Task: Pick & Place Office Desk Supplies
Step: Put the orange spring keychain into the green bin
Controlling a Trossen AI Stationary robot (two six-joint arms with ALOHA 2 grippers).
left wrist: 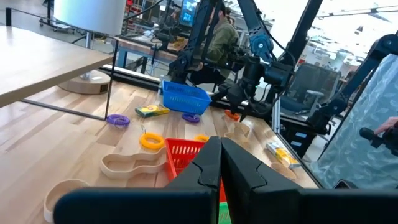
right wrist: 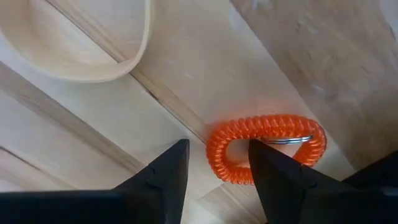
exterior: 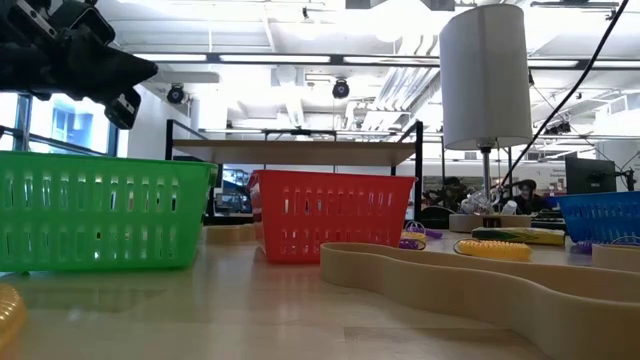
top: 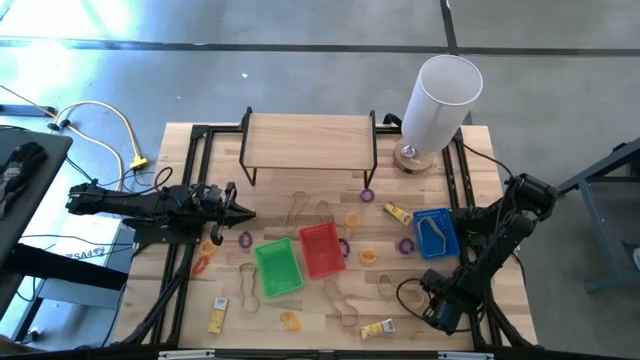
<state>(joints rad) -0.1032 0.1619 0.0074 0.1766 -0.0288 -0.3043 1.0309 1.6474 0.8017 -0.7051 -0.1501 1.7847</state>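
Loose supplies lie on the wooden table: purple rings point(top: 367, 195), orange rings point(top: 353, 219), yellow rings point(top: 369, 256), tan rubber-band loops point(top: 340, 303) and yellow-white packets point(top: 377, 328). My right gripper point(right wrist: 217, 149) is open, low over the table's near right part point(top: 437, 315). It points down, with one finger on either side of one end of an orange coiled ring point(right wrist: 267, 149) lying flat. The high view does not show this ring. My left gripper point(top: 235, 210) is shut and empty, raised over the table's left side and pointing right point(left wrist: 221, 165). My right gripper comes from above over the orange coiled ring's end point(right wrist: 217, 152), which lies in the gap between the open fingers. One fingertip point(right wrist: 261, 155) overlaps the coil in the wrist view. I cannot tell whether it touches the ring, which lies flat on the table.
A green basket point(top: 278, 266) and a red basket point(top: 321, 248) stand mid-table, a blue basket point(top: 436, 232) to the right. A wooden shelf point(top: 308, 140) and a tall white cylinder point(top: 438, 100) stand at the far edge. A tan loop point(right wrist: 81, 43) lies near the right gripper.
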